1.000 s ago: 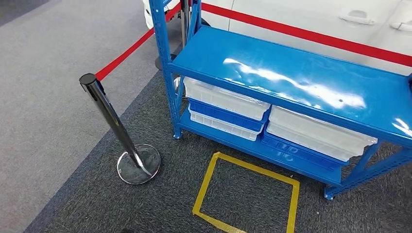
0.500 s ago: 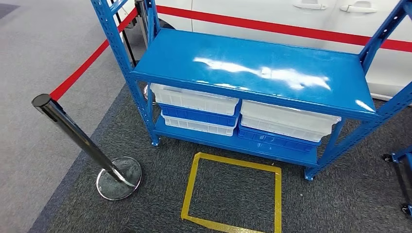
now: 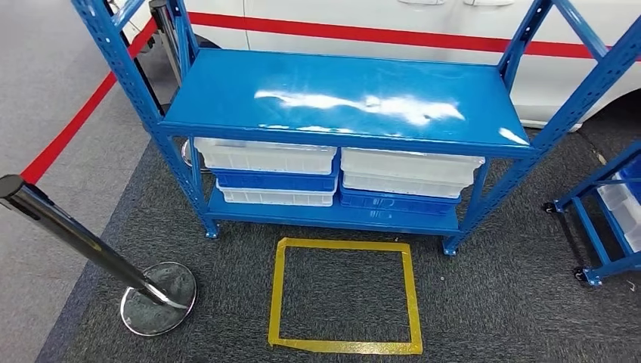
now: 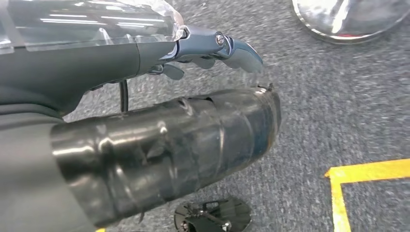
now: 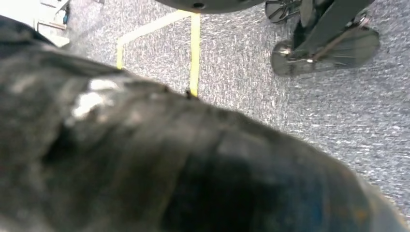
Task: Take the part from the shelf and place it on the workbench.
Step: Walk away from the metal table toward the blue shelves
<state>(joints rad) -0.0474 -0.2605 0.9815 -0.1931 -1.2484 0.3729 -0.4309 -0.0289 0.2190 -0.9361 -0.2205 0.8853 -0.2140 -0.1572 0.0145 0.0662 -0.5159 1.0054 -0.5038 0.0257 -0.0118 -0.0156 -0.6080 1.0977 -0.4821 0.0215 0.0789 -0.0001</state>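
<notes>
While I am watching the head view, I am facing a blue rack [image 3: 340, 83] square on, with a yellow square [image 3: 344, 346] of tape on the carpet just in front of it and a post [image 3: 68, 234] off to the left. I am not finding the part anywhere: the rack's top deck is lying bare and glossy, and the stacked bins [image 3: 264, 155] on the lower deck are sitting under that deck, so I am unable to see into them. A second blue cart [image 3: 605, 219] is standing at the right edge with more bins, their contents also hidden. The left hand [image 4: 212, 46] is hanging low over the carpet, fingers loosely apart and holding nothing. I cannot tell how the right hand is set, since the right wrist view is giving me only a dark blur over the floor. I am judging this to be a positioning step at the rack, but I am not settling which one: the scene is fitting an approach to a shelf whose part is lying in one of the bins, and equally a stand before a bench that is bearing no part on top. Either way, I am expecting the next move to call for standing squarely on the taped mark, keeping clear of the post, and looking into the bins before committing either arm.
</notes>
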